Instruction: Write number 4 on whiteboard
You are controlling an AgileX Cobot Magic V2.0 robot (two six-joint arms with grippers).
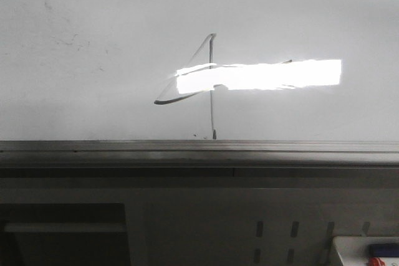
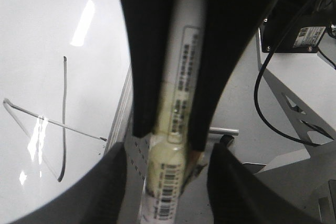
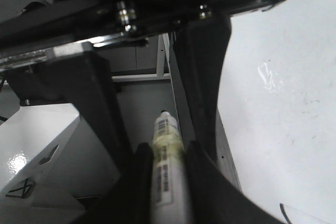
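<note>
1. Wrapping up: number 4 (image 1: 209, 85) looks fully drawn on whiteboard (image 1: 93, 42) w/ slant, crossbar and stem, just above the rim.
2. Left gripper (image 2: 173, 129) clamped on a marker (image 2: 170, 161), off the board. Right gripper (image 3: 168, 156) also pinching a marker (image 3: 167, 145).
3. Next, prob: retract and park, no smearing.
4. Front view shows no arms and glare hides the crossbar; left wrist shows it clean.

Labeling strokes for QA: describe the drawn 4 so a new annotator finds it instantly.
Start at the whiteboard filling the front view above its grey rim. Near its middle, partly under the bright rectangular glare, sits the number 4: thin, dark, connected angular lines with a long vertical stem, unlike the faint scattered smudges further left.
</note>
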